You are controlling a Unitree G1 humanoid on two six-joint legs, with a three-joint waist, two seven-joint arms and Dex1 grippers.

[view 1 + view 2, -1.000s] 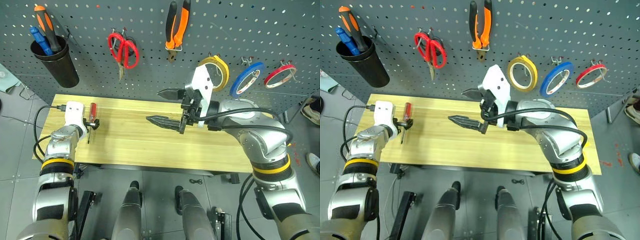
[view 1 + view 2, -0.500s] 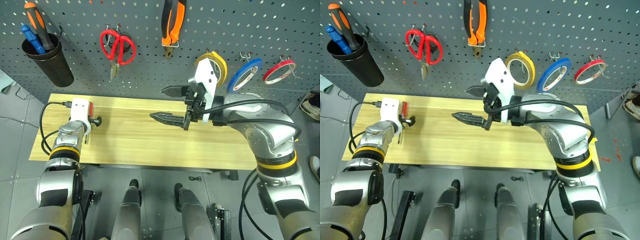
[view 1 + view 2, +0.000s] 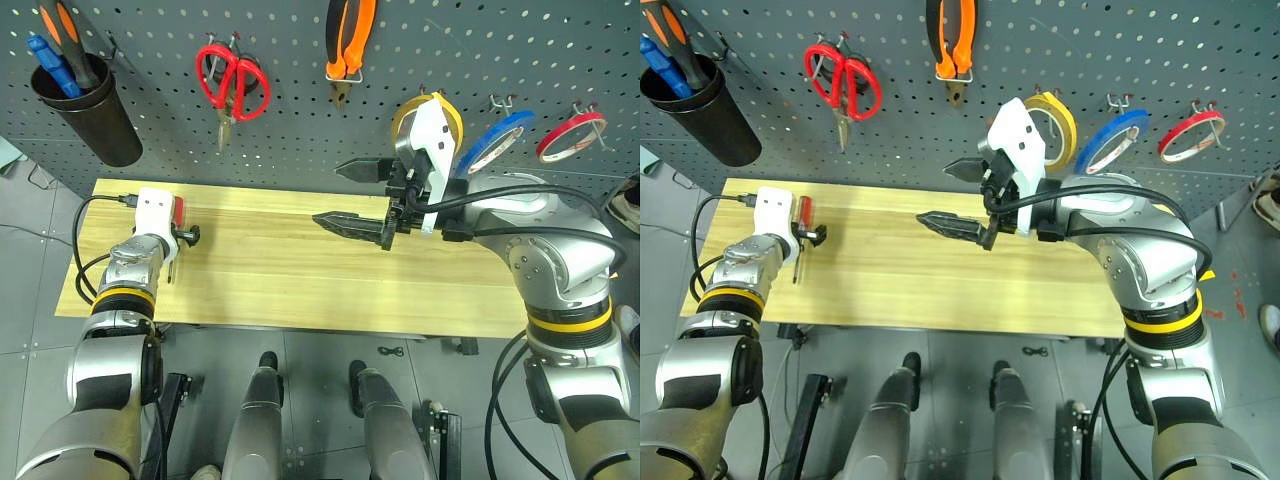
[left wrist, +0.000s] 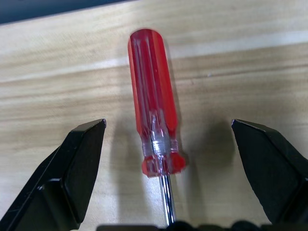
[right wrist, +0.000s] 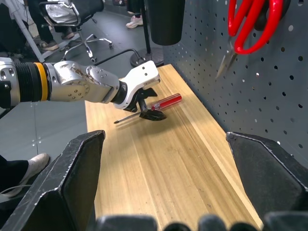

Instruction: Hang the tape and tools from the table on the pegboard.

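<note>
Left gripper (image 4: 166, 159): jaws wide apart, straddling the red-handled screwdriver (image 4: 153, 125), a black finger (image 4: 79, 168) on each side of the handle w/o touching it; nothing gripped
Screwdriver: lies flat on the table (image 3: 280, 285) near its left end, handle twd the pegboard (image 3: 150, 60), shaft pointing back at the wrist
Right gripper (image 3: 362, 196): jaws spread wide, empty, held above mid-table, fingers pointing to the robot's left
Scissors (image 3: 233, 85): red handles, hung on a hook, blades down
Pliers (image 3: 349, 45): orange & black, hung high, centre of board
Blue tape (image 3: 1110, 140): on a hook betw. yellow roll (image 3: 1055, 125) and red ring (image 3: 1192, 135), partly behind the right wrist in the left eye view
Black cup (image 3: 85, 120): upper left of board, orange & blue screwdrivers standing in it
</note>
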